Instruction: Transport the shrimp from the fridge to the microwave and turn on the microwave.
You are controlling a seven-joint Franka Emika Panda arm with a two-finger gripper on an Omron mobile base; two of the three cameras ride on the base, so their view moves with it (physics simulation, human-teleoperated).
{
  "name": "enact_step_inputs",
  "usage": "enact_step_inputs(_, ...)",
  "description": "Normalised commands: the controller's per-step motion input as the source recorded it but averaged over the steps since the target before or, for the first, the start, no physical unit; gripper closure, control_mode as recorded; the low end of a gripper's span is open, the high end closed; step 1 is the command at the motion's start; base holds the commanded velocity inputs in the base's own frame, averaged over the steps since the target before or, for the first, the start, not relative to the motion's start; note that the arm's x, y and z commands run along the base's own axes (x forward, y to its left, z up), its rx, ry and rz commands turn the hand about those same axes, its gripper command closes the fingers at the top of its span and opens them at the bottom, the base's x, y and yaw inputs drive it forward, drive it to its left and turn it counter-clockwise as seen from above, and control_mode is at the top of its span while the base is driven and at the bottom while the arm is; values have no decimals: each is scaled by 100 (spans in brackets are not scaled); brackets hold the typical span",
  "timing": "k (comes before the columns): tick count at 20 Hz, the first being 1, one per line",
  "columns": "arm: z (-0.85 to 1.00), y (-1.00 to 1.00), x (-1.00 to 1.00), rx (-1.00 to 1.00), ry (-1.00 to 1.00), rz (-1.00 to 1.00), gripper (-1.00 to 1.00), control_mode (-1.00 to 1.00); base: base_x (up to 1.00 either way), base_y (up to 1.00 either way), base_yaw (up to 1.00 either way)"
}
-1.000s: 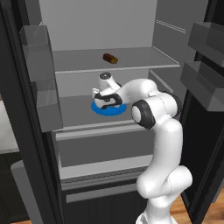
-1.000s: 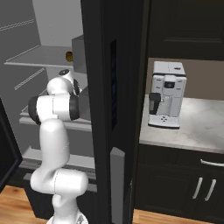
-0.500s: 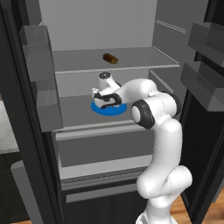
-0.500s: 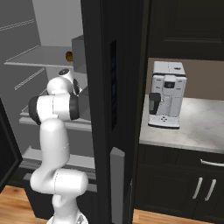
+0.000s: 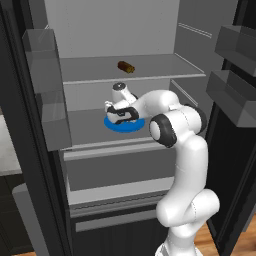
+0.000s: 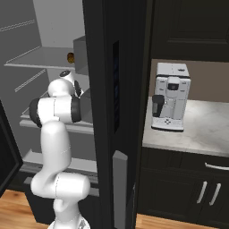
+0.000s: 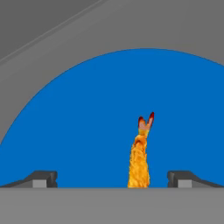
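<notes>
The shrimp (image 7: 139, 159), a small orange-yellow curl with a red tail, lies on a round blue plate (image 7: 87, 113). In the hand view it sits between my two dark fingertips (image 7: 41, 178), closer to the right one. My gripper (image 7: 111, 179) is open and hangs just above the plate with nothing held. In the left base view the gripper (image 5: 121, 113) hovers over the blue plate (image 5: 112, 125) on the middle shelf of the open fridge (image 5: 95, 70). The shrimp is hidden under the hand there. The microwave is out of view.
A dark brown-red oblong item (image 5: 126, 67) lies on the upper shelf. Translucent door bins (image 5: 42, 47) stand at the left and others (image 5: 235, 45) at the right. A dark fridge door (image 6: 116, 89) separates the fridge from a counter (image 6: 197, 134) bearing a coffee machine (image 6: 170, 103).
</notes>
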Motion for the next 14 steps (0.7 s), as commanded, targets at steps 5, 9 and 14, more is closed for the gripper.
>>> enact_step_inputs(5,-13,0,0,0,0,0,-100,-100,0,0,0)
enact_step_inputs(9,0,0,0,0,0,0,100,-100,0,0,0)
enact_step_inputs(14,0,0,0,0,0,0,100,-100,0,0,0)
